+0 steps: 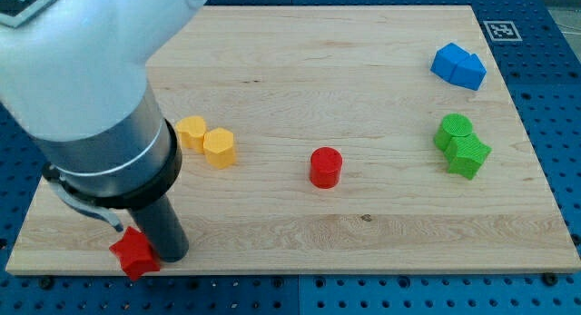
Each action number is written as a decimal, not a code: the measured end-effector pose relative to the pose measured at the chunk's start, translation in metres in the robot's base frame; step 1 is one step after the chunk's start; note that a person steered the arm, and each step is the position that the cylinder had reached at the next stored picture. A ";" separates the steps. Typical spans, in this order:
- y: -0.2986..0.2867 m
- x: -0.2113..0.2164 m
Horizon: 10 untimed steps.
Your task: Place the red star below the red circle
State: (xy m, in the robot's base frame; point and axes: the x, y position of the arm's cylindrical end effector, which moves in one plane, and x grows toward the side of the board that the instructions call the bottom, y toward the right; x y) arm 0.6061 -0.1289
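With no jaws fitted, my tip (162, 259) touches the red star (133, 252) at the table's (381, 233) near-left corner; next, push it right to below the red circle (325, 167).

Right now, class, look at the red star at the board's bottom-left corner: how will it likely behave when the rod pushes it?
The red star looks rigid and squat, so it should probably slide flat rather than tip or roll. Its points may make it twist if pushed off-centre. It sits near the wooden board's bottom edge, so a downward nudge could push it off. My tip is against its right side.
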 end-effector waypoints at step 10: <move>-0.174 -0.050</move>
State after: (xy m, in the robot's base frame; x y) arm 0.5560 -0.3025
